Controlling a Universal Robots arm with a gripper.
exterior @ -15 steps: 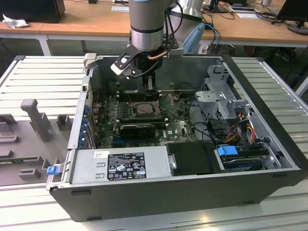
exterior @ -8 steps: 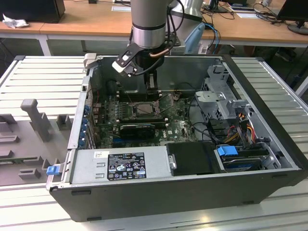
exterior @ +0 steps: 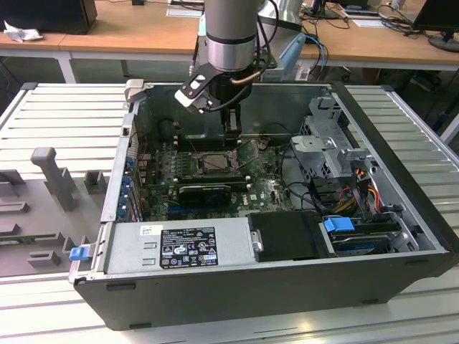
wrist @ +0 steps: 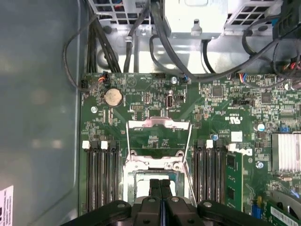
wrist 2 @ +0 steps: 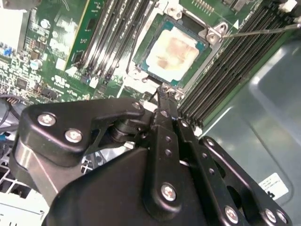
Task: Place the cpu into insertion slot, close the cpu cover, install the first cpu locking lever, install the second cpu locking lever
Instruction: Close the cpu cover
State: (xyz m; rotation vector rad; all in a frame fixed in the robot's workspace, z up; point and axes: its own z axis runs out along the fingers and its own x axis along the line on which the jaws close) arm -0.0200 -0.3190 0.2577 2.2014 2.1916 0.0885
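Sitting flat inside the insertion slot [wrist 2: 196, 65], the cpu [wrist 2: 174, 49] shows its tan-grey face upward with a brownish smear across the middle, so the 1st step of the task looks done. I judge the chip light, thin and stiff, with a smooth metal top that would slip under a pinch from above. Its 4 edges are the only sound place to take hold, 2 opposite ones at a time, and the pin field under it would bend under any sideways drag or tilt. The cpu cover [wrist: 159, 124] is not down: in the first wrist view it stands swung back from the slot on its hinge side, and the green board shows through its window. A locking lever [wrist 2: 263, 31], a thin wire rod, sticks out free past the slot's far corner in the second wrist view, unlatched as far as I can judge. The gripper [wrist: 160, 189] hangs just over the hinge-side edge of the slot, between chip and raised cover, its 2 fingers pressed together with nothing between them. Whether the tips touch the slot frame I cannot tell. Rows of long black memory slots [wrist: 101, 174] flank the slot on both sides, a coin cell [wrist: 113, 97] lies beyond the cover, further from the slot, and the motherboard [wrist: 225, 99] sits in the open computer case [exterior: 215, 287].
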